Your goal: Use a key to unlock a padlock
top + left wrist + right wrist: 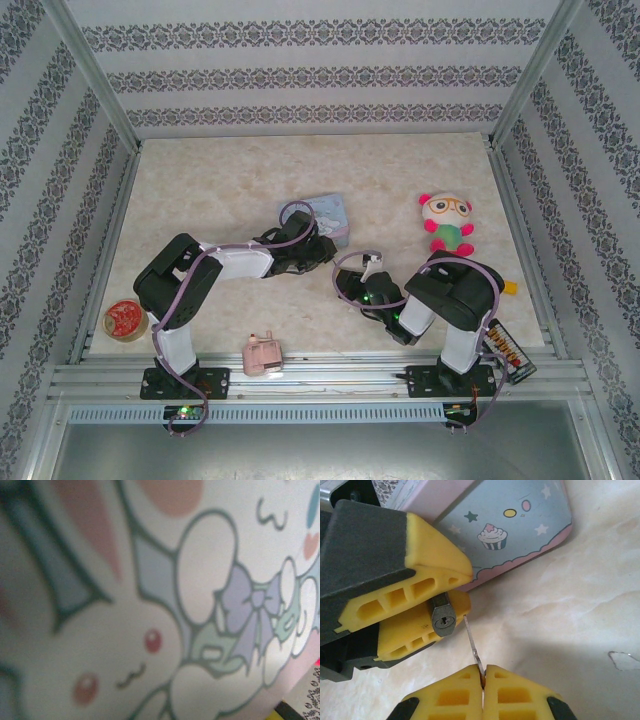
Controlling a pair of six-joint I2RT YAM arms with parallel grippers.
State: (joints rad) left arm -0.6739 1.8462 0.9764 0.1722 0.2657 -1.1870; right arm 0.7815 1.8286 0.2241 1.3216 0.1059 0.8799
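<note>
The padlock (443, 620) sits pinched in my left gripper (460, 586), keyhole facing my right wrist camera. My right gripper (483, 672), at 6 o'clock, clamps the key (472, 645), whose tip lies just beside the padlock at its 3 o'clock. The cartoon tin (520, 525) lies at 1 o'clock.

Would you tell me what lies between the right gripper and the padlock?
In the right wrist view, the key: pinched in the right gripper, its blade points up beside the padlock in the left gripper.
</note>
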